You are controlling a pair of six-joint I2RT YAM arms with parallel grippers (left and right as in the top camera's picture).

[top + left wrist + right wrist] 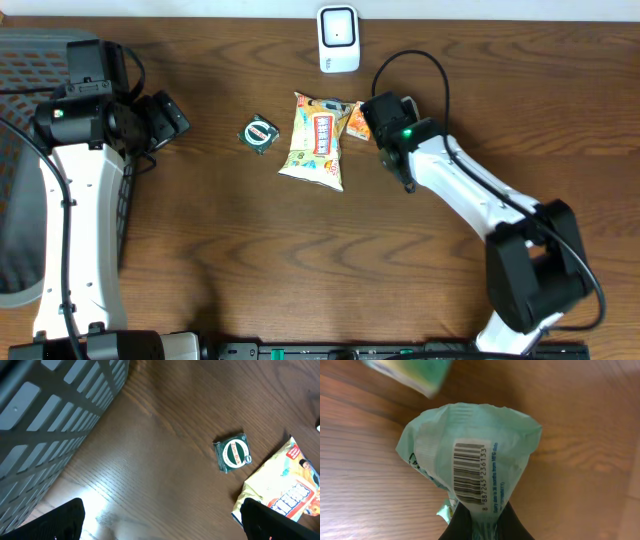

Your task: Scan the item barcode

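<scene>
Where the pale green packet [470, 455] is pinched at its crimped end by the right gripper [482, 527], a barcode numbered 8 887245 236133 is shown; the blue print beside it cannot be read surely. The packet is held just right of the yellow snack bag [318, 140], near the white scanner [338, 38], with the right arm stretched inward. The left gripper [160, 512] is held with fingers spread wide over the table, beside the grey basket [45, 415].
</scene>
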